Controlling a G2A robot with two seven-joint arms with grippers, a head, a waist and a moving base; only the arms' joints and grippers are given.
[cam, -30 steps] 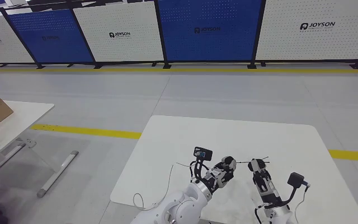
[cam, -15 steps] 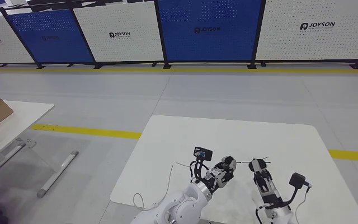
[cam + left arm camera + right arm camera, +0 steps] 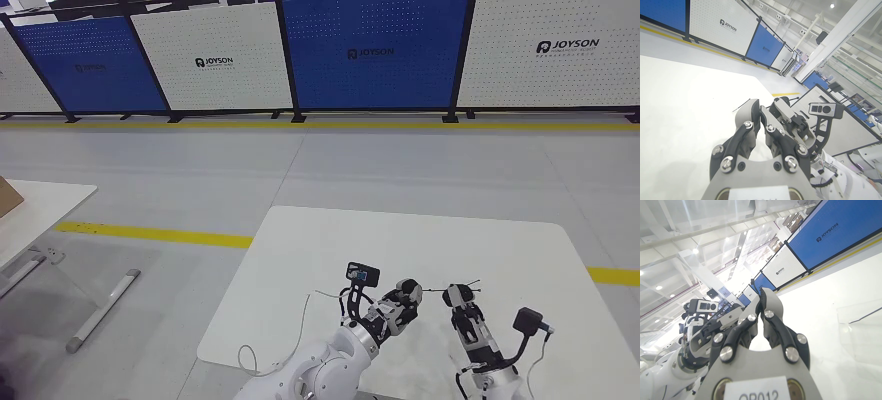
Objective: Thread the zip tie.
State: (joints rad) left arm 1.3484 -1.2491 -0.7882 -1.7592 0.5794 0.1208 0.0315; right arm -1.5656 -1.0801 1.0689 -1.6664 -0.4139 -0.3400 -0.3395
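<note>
A thin black zip tie (image 3: 433,291) spans the short gap between my two grippers, well above the front of the white table (image 3: 400,240). My left gripper (image 3: 408,292) (image 3: 760,107) is shut, and a short end of the zip tie (image 3: 741,106) sticks out beside its fingertip. Just past it, my right gripper (image 3: 457,293) (image 3: 780,103) (image 3: 762,292) is shut on the zip tie (image 3: 753,284). The tie's small head rises above the right gripper's fingertips. The part of the strap inside each grip is hidden.
A clear plastic tray (image 3: 857,332) lies on the table beyond my right gripper. The table's front edge runs close below both arms. Another white table (image 3: 40,210) stands far left, and blue and white panels (image 3: 370,55) line the back.
</note>
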